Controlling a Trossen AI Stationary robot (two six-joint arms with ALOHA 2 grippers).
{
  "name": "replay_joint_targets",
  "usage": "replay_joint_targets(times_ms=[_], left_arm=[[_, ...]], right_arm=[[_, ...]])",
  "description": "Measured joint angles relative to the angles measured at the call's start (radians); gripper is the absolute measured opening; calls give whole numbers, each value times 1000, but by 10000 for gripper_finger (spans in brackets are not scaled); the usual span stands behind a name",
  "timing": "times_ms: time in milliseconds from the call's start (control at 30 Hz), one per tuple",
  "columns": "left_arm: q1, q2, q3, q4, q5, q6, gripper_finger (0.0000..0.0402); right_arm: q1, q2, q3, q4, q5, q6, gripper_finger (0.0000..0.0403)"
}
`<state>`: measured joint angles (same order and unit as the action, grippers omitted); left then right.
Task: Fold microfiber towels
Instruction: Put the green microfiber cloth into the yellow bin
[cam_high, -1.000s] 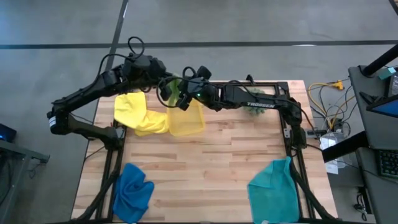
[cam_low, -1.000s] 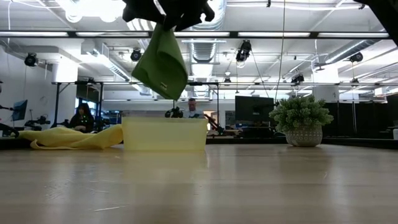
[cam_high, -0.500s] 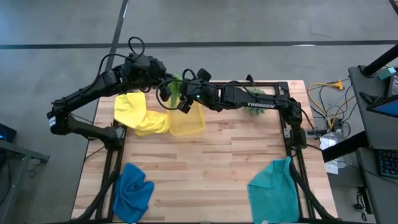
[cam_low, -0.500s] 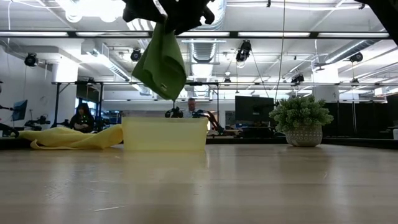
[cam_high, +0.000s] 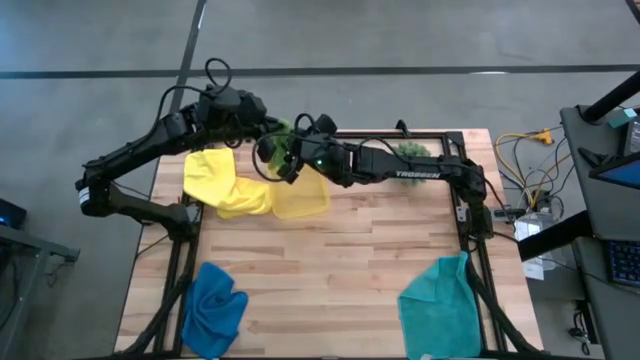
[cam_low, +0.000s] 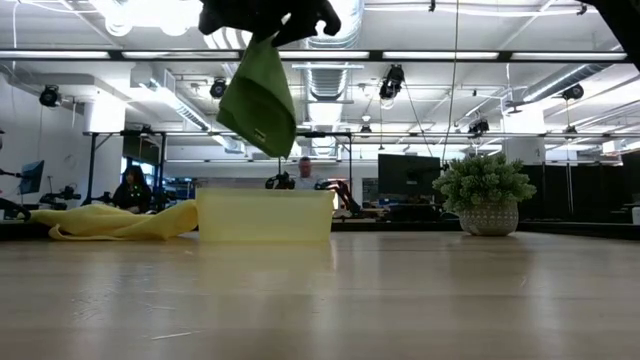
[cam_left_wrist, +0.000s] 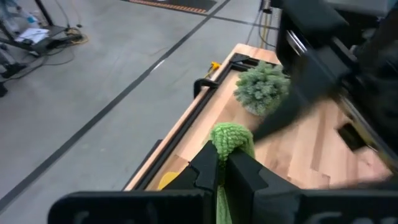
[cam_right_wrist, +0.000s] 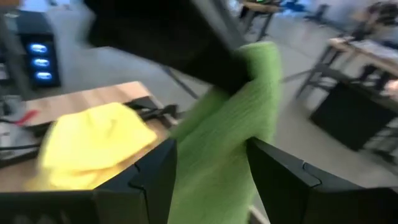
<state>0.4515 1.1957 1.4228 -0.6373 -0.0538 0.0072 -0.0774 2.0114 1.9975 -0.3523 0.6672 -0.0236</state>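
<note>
We take the bin (cam_high: 300, 195) as landmark. Nearest the table's front edge, well away from the bin, lie the blue towel (cam_high: 215, 305) and the teal towel (cam_high: 438, 300), both crumpled and untouched. Just beside the bin on its left sits the yellow towel (cam_high: 225, 183), also unfolded.

Above the bin's far rim hangs the green towel (cam_low: 260, 95), clear of the table. The left gripper (cam_left_wrist: 222, 163) is clamped on its top corner. The right gripper (cam_right_wrist: 208, 171) has its fingers spread, one on each side of the hanging cloth, not pinching yet. Over the last second it has stayed in nearly the same place, above the bin's left side, and its fingers narrowed slightly. The towel swung a little but stays at the same height.

We judge that the right arm is lining up a second grip, so the fold proper hasn't begun. Contact with the cloth is probably not made; the wrist view is blurred. Beyond the bin to its right stands the plant (cam_low: 485, 195).
</note>
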Motion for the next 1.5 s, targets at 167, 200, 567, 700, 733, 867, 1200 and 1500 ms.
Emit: replay_joint_targets(times_ms=[167, 200, 567, 700, 733, 867, 1200, 1500], left_arm=[[0, 0, -1, -1, 42, 0, 0], [0, 0, -2, -1, 46, 2, 0], [-1, 0, 0, -55, 119, 61, 0], [0, 0, 0, -101, 125, 61, 0], [0, -1, 0, -110, 128, 62, 0], [0, -1, 0, -126, 168, 86, 0], [-1, -2, 43, -121, 317, 152, 0], [-1, -5, 95, -172, 359, 196, 0]], right_arm=[[-3, -2, 13, 30, 47, -47, 191], [-2, -2, 14, 28, 61, -56, 191], [-2, -2, 12, -68, 78, -92, 191], [-1, -2, 14, -125, 94, -75, 191], [-2, -2, 13, -131, 94, -68, 191], [-6, -2, 12, -131, 48, -74, 191], [-53, -2, -33, -204, -172, -4, 191], [-59, -7, -90, -206, -222, 21, 191]])
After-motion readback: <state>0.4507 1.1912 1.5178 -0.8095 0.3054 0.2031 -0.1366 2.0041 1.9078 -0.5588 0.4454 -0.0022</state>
